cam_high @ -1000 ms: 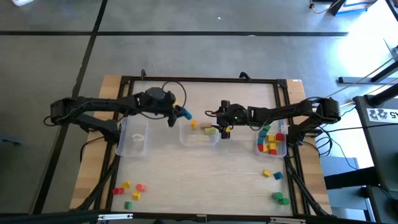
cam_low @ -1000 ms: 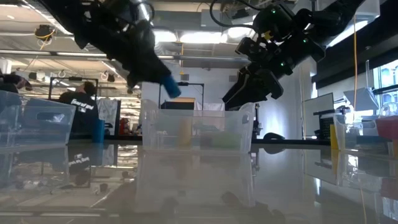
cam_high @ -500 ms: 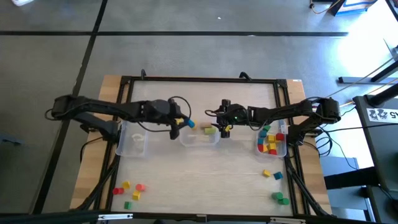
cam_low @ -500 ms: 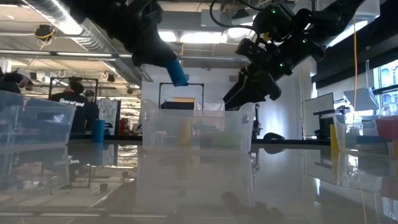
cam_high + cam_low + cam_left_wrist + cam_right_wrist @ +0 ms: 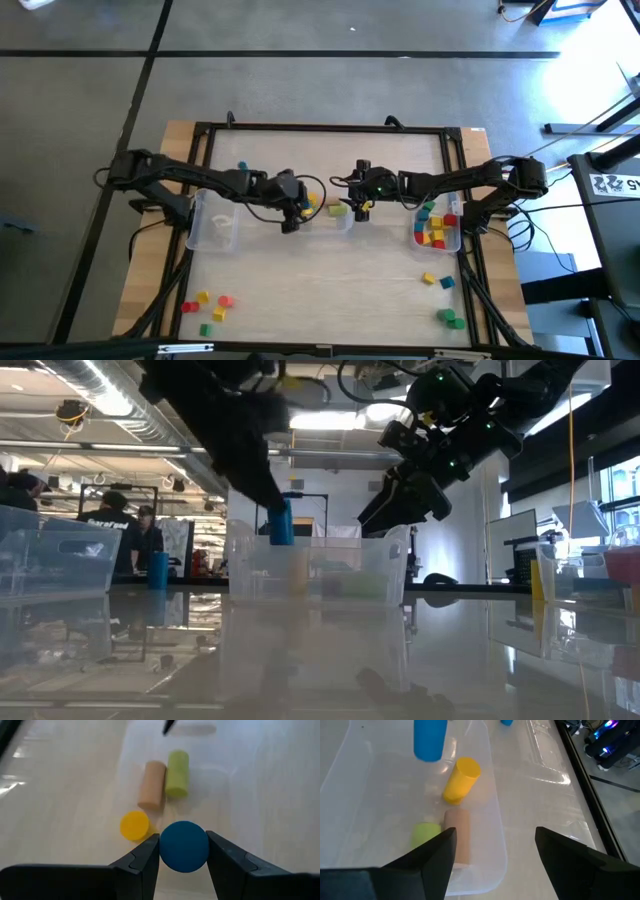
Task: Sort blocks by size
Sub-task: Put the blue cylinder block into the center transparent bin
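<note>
Currently the blue cylinder [image 5: 183, 846] is pinched between the fingers of the left gripper [image 5: 183, 854] and hangs upright over the left end of the middle bin [image 5: 344, 226], its lower end about level with the rim in the low view. To do this step well, the cylinder should be lowered into the bare floor beside the pieces already there and let go only when low, since a round wooden peg is likely to roll or bounce on smooth plastic. Three pegs lie inside: a yellow cylinder [image 5: 460, 780], a tan cylinder [image 5: 457, 842] and a green cylinder [image 5: 425, 837], the last two side by side and touching. All look like smooth painted or bare wood with flat ends. The bin is clear, thin-walled and glossy, with rounded corners. The right gripper [image 5: 491, 852] waits over the bin's right end, fingers spread wide and empty. Farther out, small cubes fill the right bin [image 5: 452, 243], and loose blocks [image 5: 208, 306] lie at the table's near corners.
</note>
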You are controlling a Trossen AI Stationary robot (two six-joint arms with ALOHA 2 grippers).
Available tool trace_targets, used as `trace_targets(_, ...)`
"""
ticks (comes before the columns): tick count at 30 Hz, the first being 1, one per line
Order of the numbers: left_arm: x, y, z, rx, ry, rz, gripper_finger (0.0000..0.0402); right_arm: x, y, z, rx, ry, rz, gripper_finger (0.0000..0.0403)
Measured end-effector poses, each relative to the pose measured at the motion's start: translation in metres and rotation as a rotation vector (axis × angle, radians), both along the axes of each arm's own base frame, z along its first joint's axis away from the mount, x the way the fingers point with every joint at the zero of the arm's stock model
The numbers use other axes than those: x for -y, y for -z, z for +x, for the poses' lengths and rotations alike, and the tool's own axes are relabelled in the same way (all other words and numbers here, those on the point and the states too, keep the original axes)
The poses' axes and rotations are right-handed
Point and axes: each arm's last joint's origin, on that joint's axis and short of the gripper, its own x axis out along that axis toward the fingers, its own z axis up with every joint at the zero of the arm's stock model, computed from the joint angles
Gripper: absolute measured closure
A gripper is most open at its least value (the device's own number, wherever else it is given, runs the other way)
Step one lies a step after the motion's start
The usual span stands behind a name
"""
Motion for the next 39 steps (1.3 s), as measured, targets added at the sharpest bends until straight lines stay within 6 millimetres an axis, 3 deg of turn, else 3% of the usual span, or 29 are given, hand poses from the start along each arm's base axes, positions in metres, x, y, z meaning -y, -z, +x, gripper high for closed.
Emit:
trace_targets(10, -0.001, 0.037, 0.012, -0.131, 0.017, 0.011, 0.0263, 0.000, 0.000, 0.000, -0.001, 0.000, 0.000, 0.0127)
trace_targets(15, -0.001, 0.042, 0.015, -0.136, 0.016, 0.012, 0.0262, 0.000, 0.000, 0.000, -0.002, 0.000, 0.000, 0.0127)
trace_targets(22, -0.001, 0.041, 0.015, -0.125, 0.016, 0.012, 0.0257, 0.000, 0.001, 0.000, -0.008, 0.000, 0.001, 0.0127)
trace_targets(31, -0.001, 0.039, 0.015, -0.153, 0.018, 0.009, 0.0196, 0.000, 0.001, 0.000, -0.009, 0.000, 0.001, 0.0127)
trace_targets(39, -0.001, 0.001, 0.019, -0.173, 0.037, 0.024, 0.0189, 0.000, 0.001, -0.001, -0.009, 0.000, 0.001, 0.0127)
